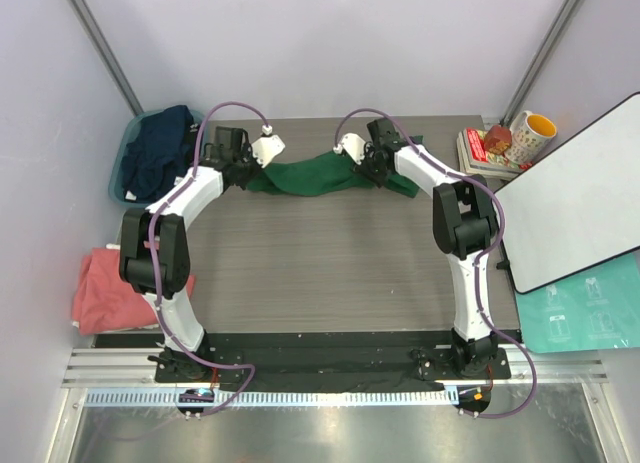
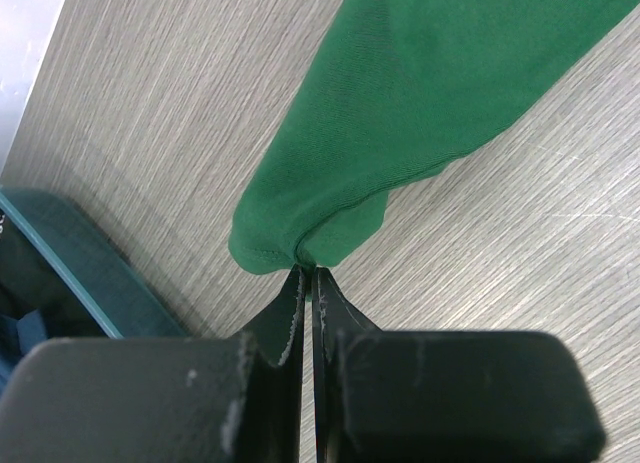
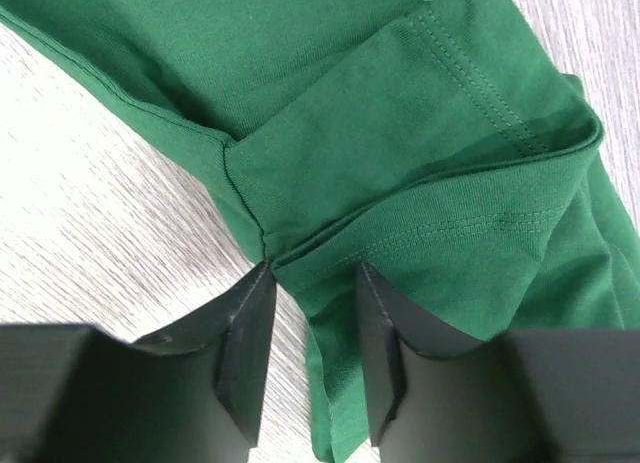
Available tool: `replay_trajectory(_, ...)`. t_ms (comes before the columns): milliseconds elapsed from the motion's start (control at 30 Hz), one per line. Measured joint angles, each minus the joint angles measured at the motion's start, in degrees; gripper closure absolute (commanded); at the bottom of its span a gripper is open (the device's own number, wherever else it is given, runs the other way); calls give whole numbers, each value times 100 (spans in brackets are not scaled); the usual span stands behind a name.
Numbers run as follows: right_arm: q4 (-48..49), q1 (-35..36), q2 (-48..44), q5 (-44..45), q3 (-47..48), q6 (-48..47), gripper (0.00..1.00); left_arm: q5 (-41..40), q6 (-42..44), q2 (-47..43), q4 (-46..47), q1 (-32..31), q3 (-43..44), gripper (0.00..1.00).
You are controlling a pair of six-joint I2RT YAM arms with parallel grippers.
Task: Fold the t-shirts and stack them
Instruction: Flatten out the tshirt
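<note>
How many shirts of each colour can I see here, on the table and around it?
green shirt: 1
pink shirt: 1
navy shirt: 1
Total: 3

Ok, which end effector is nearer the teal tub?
Left. The left end effector pinches the green t-shirt at its end beside the teal tub; the right end effector is at the shirt's opposite end, farther off.
</note>
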Motion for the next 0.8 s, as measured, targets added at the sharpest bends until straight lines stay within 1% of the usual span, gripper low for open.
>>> replay_trajectory(67,7,0,0,2,0,7,71,0,-2,9,2,0,0,100)
replay_trajectory(100,22,0,0,2,0,4,82,0,-2,17,4,0,0,100)
replay_trajectory(167,35,0,0,2,0,-4,95,0,-9,28,9,2,2,100)
replay_trajectory(200,35,0,0,2,0,22,99,0,-11,33,9,2,2,100)
replay_trajectory(533,46,0,0,81,44,44,99,0,-11,72,13,0,44,100)
replay_trajectory(733,42,0,-4,195,212,-103,99,-2,-9,74,33,0,66,100)
replay_trajectory(767,46,0,-9,210,234,-151,94,-2,-9,76,33,0,66,100)
replay_trajectory(800,44,0,-20,225,245,-190,93,0,-9,79,33,0,66,100)
